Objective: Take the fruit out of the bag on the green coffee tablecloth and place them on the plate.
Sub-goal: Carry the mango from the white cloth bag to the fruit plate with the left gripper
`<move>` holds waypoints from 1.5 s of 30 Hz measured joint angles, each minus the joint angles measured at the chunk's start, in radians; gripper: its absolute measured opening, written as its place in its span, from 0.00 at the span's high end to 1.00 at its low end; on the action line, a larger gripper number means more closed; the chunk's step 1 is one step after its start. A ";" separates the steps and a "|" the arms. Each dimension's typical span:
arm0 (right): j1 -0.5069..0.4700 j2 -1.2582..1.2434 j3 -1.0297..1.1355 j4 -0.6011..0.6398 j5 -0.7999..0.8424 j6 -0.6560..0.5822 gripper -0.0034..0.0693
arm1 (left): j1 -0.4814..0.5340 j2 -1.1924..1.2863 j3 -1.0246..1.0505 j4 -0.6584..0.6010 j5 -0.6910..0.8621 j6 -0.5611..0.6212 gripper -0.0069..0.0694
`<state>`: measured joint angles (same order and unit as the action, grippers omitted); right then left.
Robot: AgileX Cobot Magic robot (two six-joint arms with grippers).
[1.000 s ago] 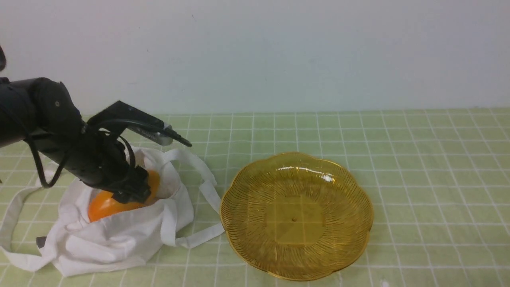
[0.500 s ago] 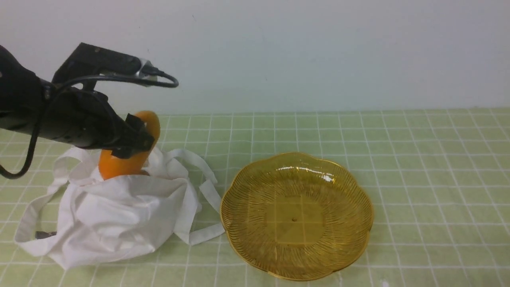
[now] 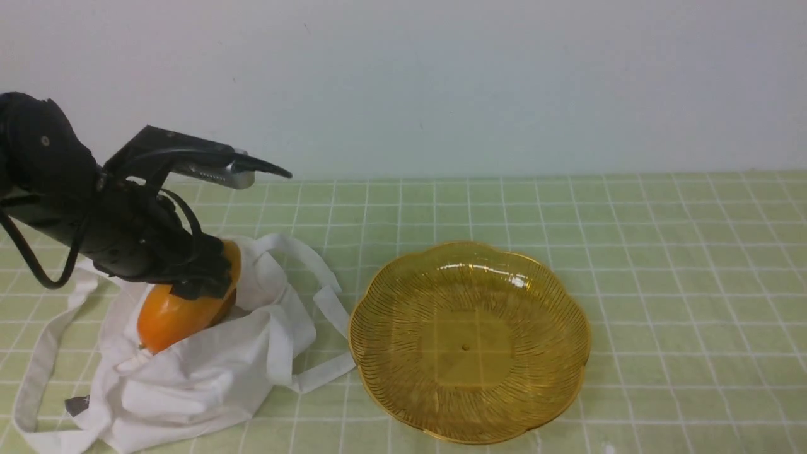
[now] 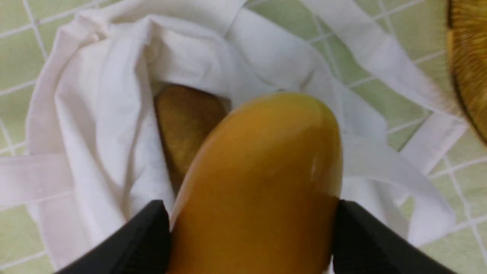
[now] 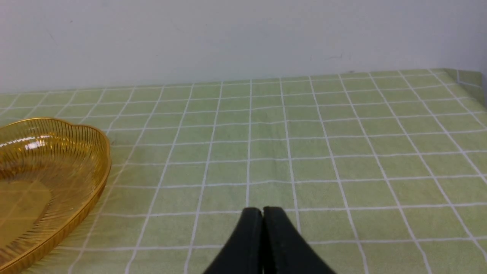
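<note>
My left gripper (image 3: 203, 285) has come back down since half a second ago: then it held the mango (image 3: 167, 315) raised above the bag (image 3: 202, 378), and now the fruit sits low again at the bag's open mouth. Its lower end is among the white folds and its upper end is tilted up toward my wrist. The bag has slumped and shifted a little with it. I am pinching the mango between both fingers (image 4: 148, 236), one on each flank, and in the left wrist view its glossy orange-yellow skin fills the gap. Just beside it, deeper in the bag, lies the brown kiwi (image 4: 186, 121), half covered by the cloth and partly hidden behind the mango. The bag's strap handles (image 3: 315, 296) trail over the green coffee tablecloth (image 3: 662, 252) toward the plate (image 3: 504, 378), and one strap end reaches the plate's near-left rim. A small dark tag (image 3: 77, 405) shows at the bag's lower left corner. The amber plate holds no fruit. My right gripper (image 5: 262, 213) appears only in its own wrist view, its fingers pressed together with nothing between them, low over bare tablecloth with the plate's rim off to one side.
</note>
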<state>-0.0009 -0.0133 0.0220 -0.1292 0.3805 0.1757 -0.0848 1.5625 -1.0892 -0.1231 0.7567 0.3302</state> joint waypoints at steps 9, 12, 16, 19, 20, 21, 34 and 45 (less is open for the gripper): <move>0.000 0.000 0.000 0.000 0.000 0.000 0.97 | -0.117 -0.050 0.001 0.051 -0.251 -0.064 0.26; 0.000 0.000 0.000 0.000 0.000 0.000 0.97 | -0.236 -0.048 0.001 0.042 -0.294 -0.065 0.26; 0.000 0.000 0.000 0.000 0.000 0.000 0.97 | -0.368 -0.007 0.001 -0.016 -0.298 -0.077 0.26; 0.000 0.000 0.000 0.000 0.000 0.000 0.97 | -0.429 0.041 0.000 -0.075 -0.299 -0.083 0.26; 0.000 0.000 0.000 0.000 0.000 0.000 0.97 | -0.457 0.067 -0.004 -0.098 -0.299 -0.083 0.27; 0.000 0.000 0.000 0.000 0.000 0.000 0.97 | -0.473 0.088 -0.009 -0.115 -0.299 -0.083 0.27; 0.000 0.000 0.000 0.000 0.000 0.000 0.97 | -0.540 0.344 -0.192 -0.227 -0.312 -0.116 0.27; 0.000 0.000 0.000 0.000 0.000 0.000 0.97 | -0.542 0.382 -0.298 -0.217 -0.161 -0.127 0.02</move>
<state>-0.0009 -0.0133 0.0220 -0.1292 0.3805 0.1757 -0.6270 1.9441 -1.3870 -0.3404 0.5954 0.2036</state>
